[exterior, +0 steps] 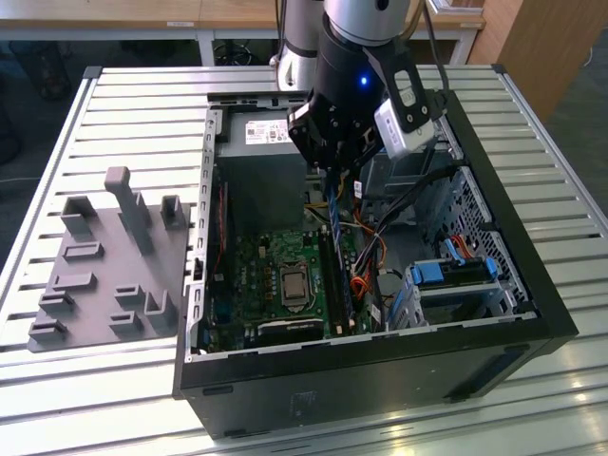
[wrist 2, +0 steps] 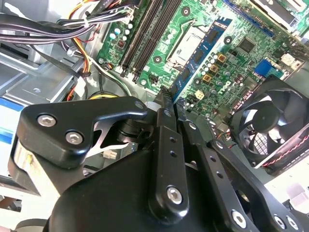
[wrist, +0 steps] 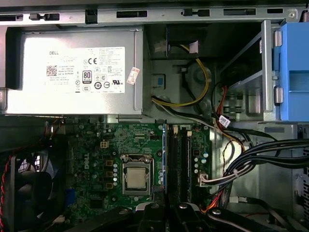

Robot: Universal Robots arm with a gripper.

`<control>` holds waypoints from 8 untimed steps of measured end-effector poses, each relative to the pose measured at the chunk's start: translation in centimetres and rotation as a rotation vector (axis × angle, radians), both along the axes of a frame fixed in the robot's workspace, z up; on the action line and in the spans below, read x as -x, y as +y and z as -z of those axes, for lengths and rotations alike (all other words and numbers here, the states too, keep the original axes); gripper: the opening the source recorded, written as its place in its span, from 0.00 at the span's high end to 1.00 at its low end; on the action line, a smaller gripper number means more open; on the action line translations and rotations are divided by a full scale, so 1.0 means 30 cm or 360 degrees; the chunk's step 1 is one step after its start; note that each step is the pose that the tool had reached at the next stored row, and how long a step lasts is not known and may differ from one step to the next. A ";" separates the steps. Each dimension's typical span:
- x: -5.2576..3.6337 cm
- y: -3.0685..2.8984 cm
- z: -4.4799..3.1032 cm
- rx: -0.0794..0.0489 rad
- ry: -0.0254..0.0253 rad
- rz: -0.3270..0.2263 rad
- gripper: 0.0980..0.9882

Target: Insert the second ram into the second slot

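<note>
While claw (wrist 2: 171, 100) grips second ram (wrist 2: 202, 57), seating unclear

The second ram (wrist 2: 200, 55) is blue circuit board — the table (exterior: 133, 104), ribbed bare metal.

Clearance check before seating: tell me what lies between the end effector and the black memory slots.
The second ram: in the exterior view it hangs gripped in the end effector, reaching down toward the memory slots.
</note>
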State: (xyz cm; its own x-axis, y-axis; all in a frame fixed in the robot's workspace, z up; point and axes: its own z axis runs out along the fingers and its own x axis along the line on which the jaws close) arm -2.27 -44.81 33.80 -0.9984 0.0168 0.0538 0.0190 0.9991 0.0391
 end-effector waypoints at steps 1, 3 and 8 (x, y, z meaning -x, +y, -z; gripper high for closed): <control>0.000 0.000 0.001 0.0000 0.00000 0.0000 0.96; 0.000 0.000 0.003 0.0000 0.00000 0.0000 0.96; 0.000 0.000 0.008 0.0000 0.00000 0.0000 0.96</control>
State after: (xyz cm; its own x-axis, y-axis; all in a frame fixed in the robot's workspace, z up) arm -2.27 -44.82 33.56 -0.9984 0.0168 0.0538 0.0189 0.9991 0.0392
